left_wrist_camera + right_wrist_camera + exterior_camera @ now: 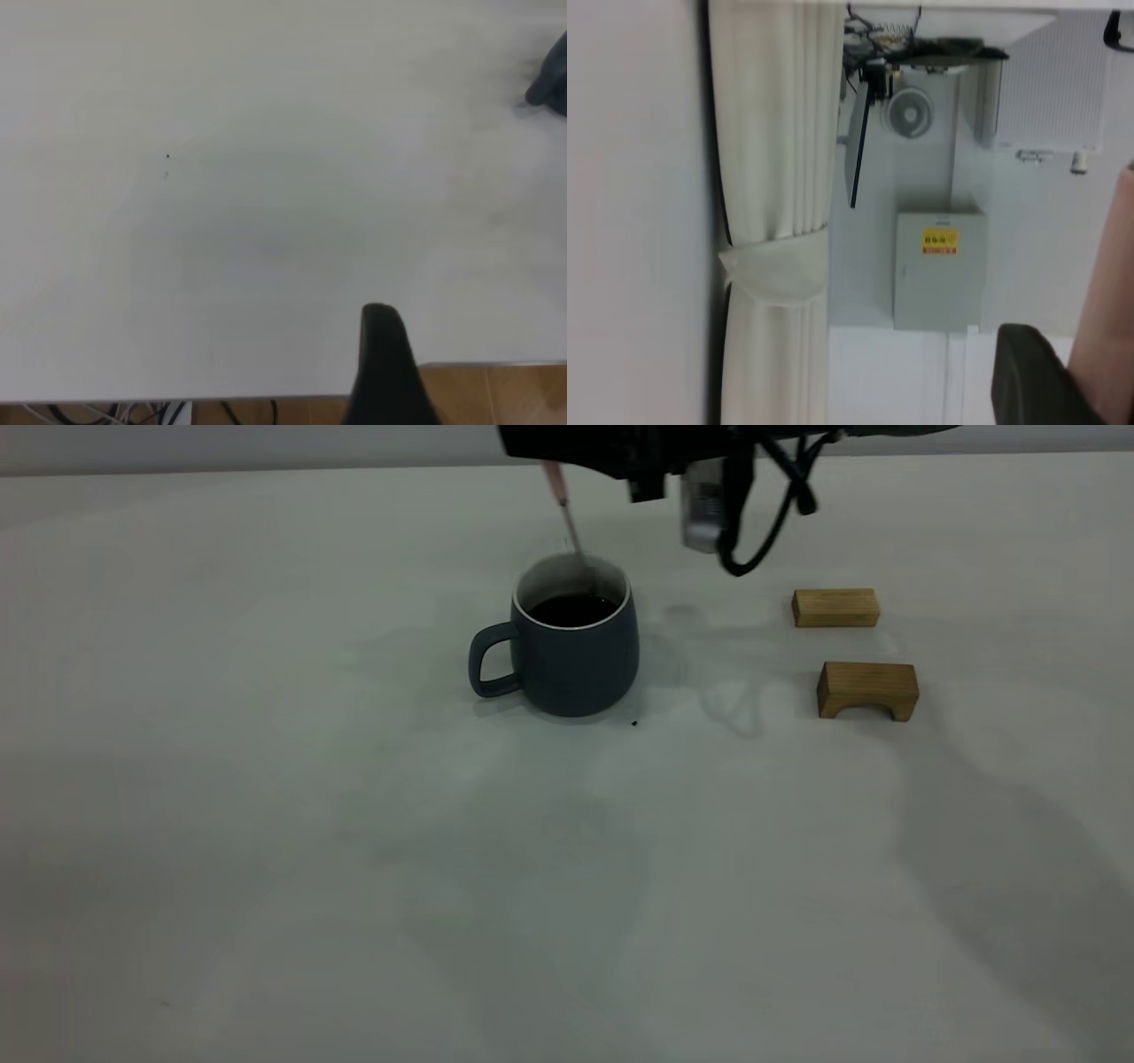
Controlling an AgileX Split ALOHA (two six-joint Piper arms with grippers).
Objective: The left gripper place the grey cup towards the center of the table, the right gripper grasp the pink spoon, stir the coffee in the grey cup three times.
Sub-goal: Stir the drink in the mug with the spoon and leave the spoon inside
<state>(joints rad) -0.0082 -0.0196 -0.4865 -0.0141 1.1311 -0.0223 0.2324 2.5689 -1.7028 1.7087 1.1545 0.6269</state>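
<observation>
Since the grey cup [574, 648] already sits around the middle of the bench [266, 824], with its handle facing frame left, I'm onto the stirring bit. My right claw [567, 452] hangs at the top edge of the frame, pinching the pink spoon [564, 512] by its handle so the metal end dips steeply into the coffee [573, 609]. My left claw [383, 367] is parked off by the bench edge; can't tell if it's spread. Two wooden blocks [835, 607] sit at frame right.
</observation>
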